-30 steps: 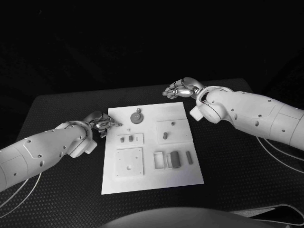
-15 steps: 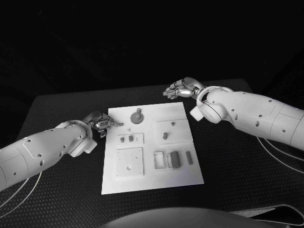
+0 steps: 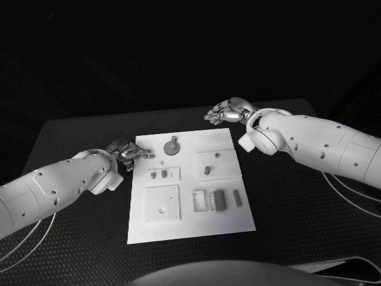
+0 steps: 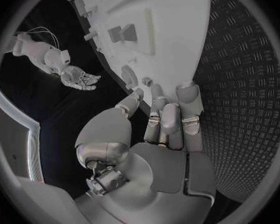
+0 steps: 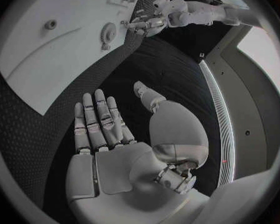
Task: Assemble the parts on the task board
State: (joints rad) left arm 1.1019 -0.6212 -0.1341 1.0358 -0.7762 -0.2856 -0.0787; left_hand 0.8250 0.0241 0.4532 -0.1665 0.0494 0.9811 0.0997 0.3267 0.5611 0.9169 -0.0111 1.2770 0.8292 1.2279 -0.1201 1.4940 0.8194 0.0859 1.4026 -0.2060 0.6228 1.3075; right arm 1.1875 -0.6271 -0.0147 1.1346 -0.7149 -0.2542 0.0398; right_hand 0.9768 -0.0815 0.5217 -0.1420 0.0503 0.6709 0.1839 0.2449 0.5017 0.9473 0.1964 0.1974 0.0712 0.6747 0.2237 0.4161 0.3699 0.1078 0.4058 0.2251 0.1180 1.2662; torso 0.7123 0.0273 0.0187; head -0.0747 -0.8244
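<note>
The white task board (image 3: 190, 223) lies in the middle of the table. On it are a round toothed part (image 3: 171, 146) near the far edge, a small part (image 3: 207, 170) in a raised square, and upright rectangular parts (image 3: 216, 199) at the right. My left hand (image 3: 128, 152) is at the board's left edge, its fingers (image 4: 189, 97) curled and reaching the rim next to a small peg (image 4: 146, 81), holding nothing. My right hand (image 3: 225, 112) hovers beyond the board's far right corner, its palm (image 5: 109, 129) flat, fingers spread and empty.
A square plate with holes (image 3: 162, 204) sits on the near left of the board. The black textured table (image 3: 311, 202) extends around the board on every side. Cables (image 3: 362, 202) trail from the right arm.
The left arm has crept very slightly toward the board. The right arm and the parts have stayed put.
</note>
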